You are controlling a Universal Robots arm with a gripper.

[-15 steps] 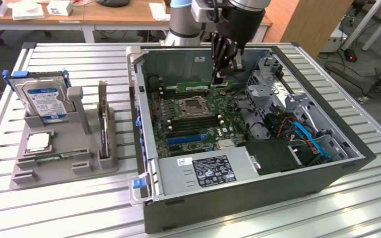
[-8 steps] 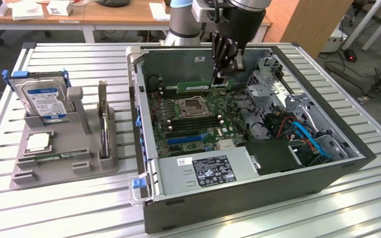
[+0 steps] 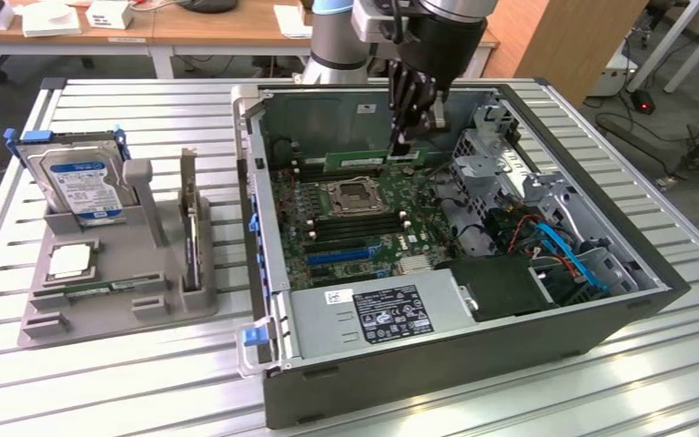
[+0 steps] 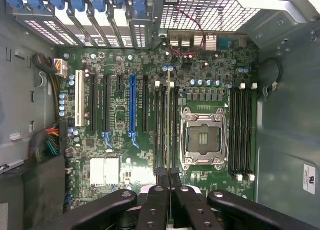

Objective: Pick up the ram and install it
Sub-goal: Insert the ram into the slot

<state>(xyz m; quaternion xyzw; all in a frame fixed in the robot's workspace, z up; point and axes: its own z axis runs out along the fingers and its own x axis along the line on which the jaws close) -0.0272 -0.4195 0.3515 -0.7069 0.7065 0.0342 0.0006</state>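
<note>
One claw pinching ram, its lower edge hidden

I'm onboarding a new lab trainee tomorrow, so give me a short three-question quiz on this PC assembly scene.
1. Multiple choice: the gripper is shut on A) a screwdriver, B) the ram, C) a loose cable.
2. True or false: the hard drive stands in the gray holder outside the computer case.
3. Fill in: the ram is held at the memory slots beside the empty ___ socket.
Key: 1 B; 2 true; 3 CPU.
</note>
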